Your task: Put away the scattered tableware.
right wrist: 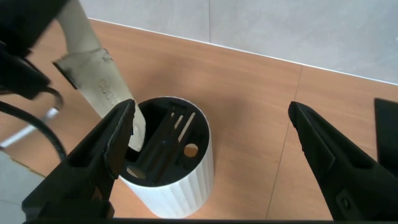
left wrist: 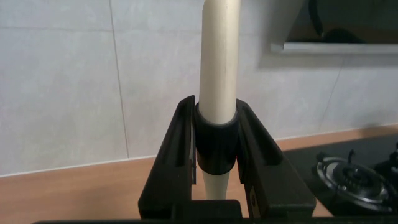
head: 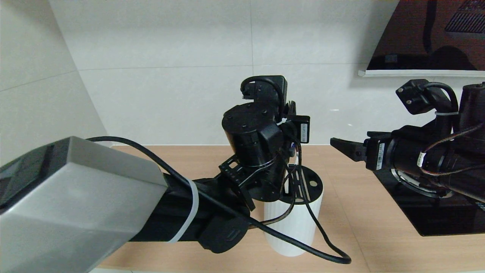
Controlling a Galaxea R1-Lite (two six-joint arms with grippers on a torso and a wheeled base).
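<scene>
Judging by the blade, you're nearly there: your left pincer (left wrist: 216, 124) pinches the wooden spatula (right wrist: 99, 84), apparently entering the white utensil holder (right wrist: 180, 186) on the desk (right wrist: 249, 87). Release remains; your right pincer (right wrist: 211, 115) hangs spread.

Ribbed holder (head: 293, 231) (matt), wood-look counter (head: 363, 227)
</scene>
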